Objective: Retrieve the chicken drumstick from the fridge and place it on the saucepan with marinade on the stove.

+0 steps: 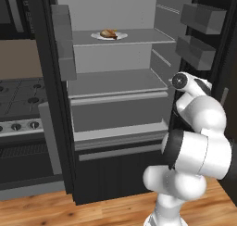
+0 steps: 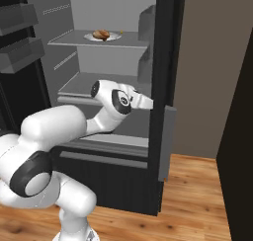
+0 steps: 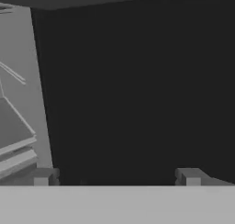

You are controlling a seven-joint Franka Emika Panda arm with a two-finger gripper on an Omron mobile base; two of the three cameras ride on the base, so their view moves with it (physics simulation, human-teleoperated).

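The fridge stands with both doors swung open. On its upper shelf the golden-brown chicken drumstick lies on a white plate. My arm reaches toward the fridge's right side, well below and to the right of the drumstick. In the hand view my gripper is open, its fingertips wide apart with nothing between them, facing a dark surface beside the fridge's light inner wall. The stove sits left of the fridge. The saucepan with marinade is out of view.
Grey door bins jut from the right door near my wrist, and more bins hang on the left door. A lower shelf and drawers lie under the plate's shelf. Stove knobs line its front edge. Wood floor lies to the right.
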